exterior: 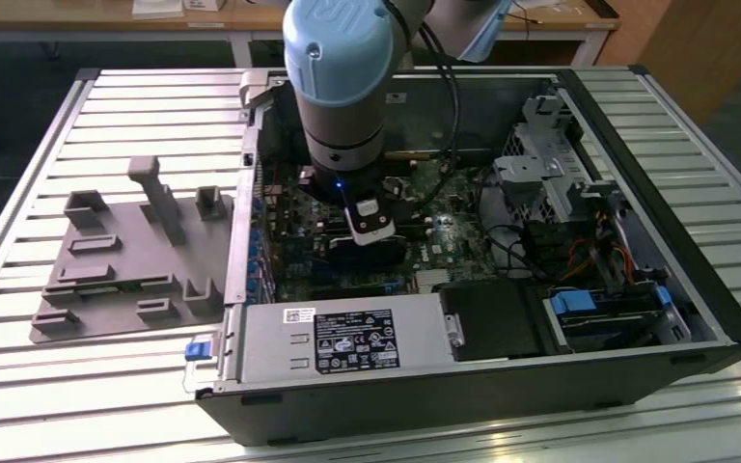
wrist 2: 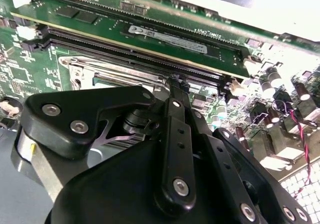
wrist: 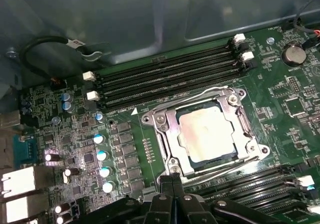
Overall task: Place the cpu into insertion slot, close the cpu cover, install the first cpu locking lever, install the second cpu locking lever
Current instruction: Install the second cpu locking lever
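Note:
In the first wrist view the cpu [wrist: 207, 129], with its pale silver top, lies in the insertion slot [wrist: 248, 140] on the green board. The silver cpu cover [wrist: 172, 139] lies flat over it, framing the chip. One wire locking lever [wrist: 195, 95] runs along one side of the socket and another lever [wrist: 225, 163] lies along the opposite side. My gripper [wrist: 173, 181] is shut, fingertips together at the socket's edge by a lever end. In the second wrist view the gripper [wrist 2: 177, 82] hides most of the socket. In the exterior view the gripper [exterior: 368, 241] reaches down into the open computer case.
Long black memory slots [wrist: 170, 79] flank the socket, and one holds a memory module [wrist 2: 165, 34]. Capacitors [wrist: 102, 156] stand close by. The case walls [exterior: 679, 318], the power supply [exterior: 344, 342] and drive bays surround the board. A grey fixture tray [exterior: 113, 260] lies outside the case at the exterior view's left.

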Controlling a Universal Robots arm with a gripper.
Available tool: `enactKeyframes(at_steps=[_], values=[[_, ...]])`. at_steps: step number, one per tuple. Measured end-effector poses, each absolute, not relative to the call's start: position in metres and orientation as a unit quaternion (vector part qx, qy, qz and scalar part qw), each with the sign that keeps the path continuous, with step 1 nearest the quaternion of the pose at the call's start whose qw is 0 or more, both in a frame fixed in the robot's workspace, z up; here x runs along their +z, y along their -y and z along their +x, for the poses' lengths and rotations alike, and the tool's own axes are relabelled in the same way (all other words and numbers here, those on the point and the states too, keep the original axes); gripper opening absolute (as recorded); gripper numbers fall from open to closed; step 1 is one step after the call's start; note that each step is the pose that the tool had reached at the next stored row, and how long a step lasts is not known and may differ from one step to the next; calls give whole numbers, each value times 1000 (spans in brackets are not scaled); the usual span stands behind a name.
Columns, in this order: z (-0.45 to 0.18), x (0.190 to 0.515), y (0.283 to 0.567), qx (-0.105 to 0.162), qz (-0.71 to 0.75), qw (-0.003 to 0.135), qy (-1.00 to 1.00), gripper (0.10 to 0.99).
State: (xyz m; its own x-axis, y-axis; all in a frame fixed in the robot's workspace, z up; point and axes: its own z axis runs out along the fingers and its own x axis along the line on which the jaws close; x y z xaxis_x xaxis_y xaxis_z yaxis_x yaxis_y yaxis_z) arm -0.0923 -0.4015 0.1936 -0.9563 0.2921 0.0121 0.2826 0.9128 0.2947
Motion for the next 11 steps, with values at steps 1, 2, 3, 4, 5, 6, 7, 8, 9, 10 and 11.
enactKeyframes(at_steps=[1,2,3,4,5,6,7,8,9,10,11], values=[[-93,193,401,148,147,16,-978,106],[-93,193,400,149,147,16,-978,106],[-94,193,400,149,147,16,-978,106],[-94,193,399,149,147,16,-978,106],[-94,192,399,149,147,16,-978,106],[-95,192,398,149,147,16,-978,106],[-95,192,397,149,147,16,-978,106],[-95,191,397,149,147,16,-978,106],[-95,190,397,149,147,16,-978,106],[-95,190,397,149,147,16,-978,106],[-95,190,397,149,147,16,-978,106]])
